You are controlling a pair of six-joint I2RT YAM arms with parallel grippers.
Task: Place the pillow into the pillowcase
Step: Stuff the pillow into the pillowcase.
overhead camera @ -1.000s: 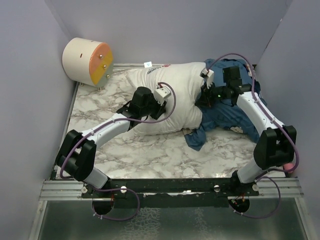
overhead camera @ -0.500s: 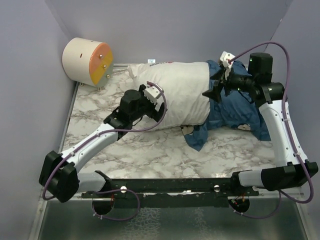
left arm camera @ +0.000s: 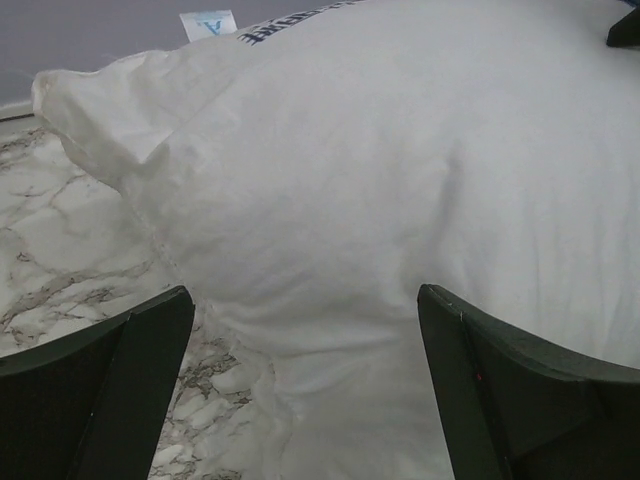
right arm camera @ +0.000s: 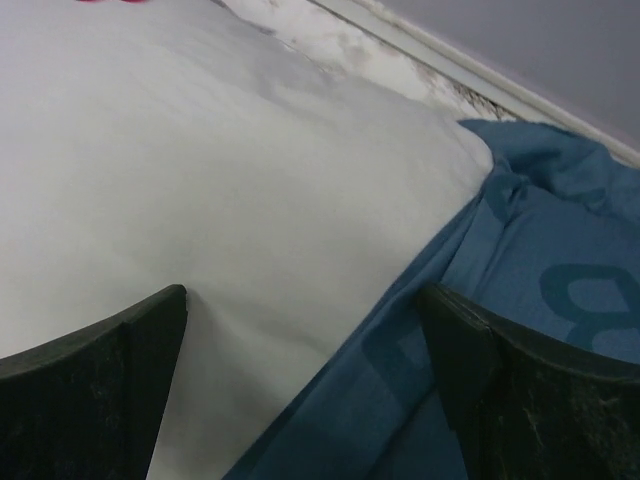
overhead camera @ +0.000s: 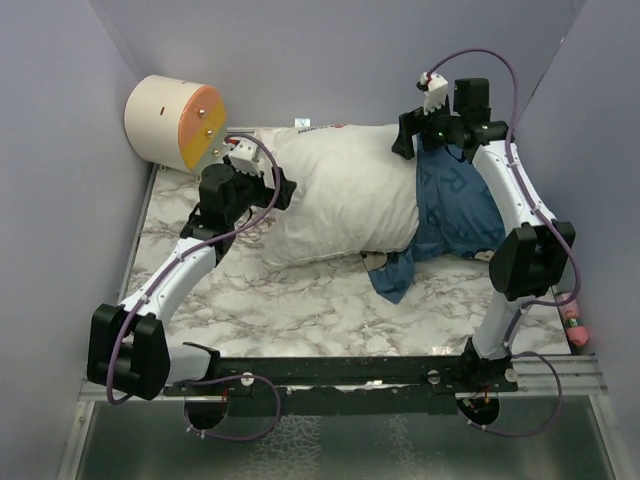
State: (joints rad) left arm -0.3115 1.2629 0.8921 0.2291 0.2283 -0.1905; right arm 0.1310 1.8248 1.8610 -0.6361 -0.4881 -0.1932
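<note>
Both claws gape wide and hold nothing, left claw at the pillow's bare end, right claw over the pillowcase mouth, pillow barely inside on the counter, so next looks like regripping fabric and pulling it further along.

The pillow's right end disappears inside the pillowcase, so how far it reaches in cannot be told. In the left wrist view the pillow runs off the top, right and bottom edges, and the printed label along its upper edge is cut off and too blurred to read. The right wrist view crops both pillow and pillowcase, and a dark blue print on the fabric is only partly visible. A small pink object at the counter's right edge is too small to identify.
</note>
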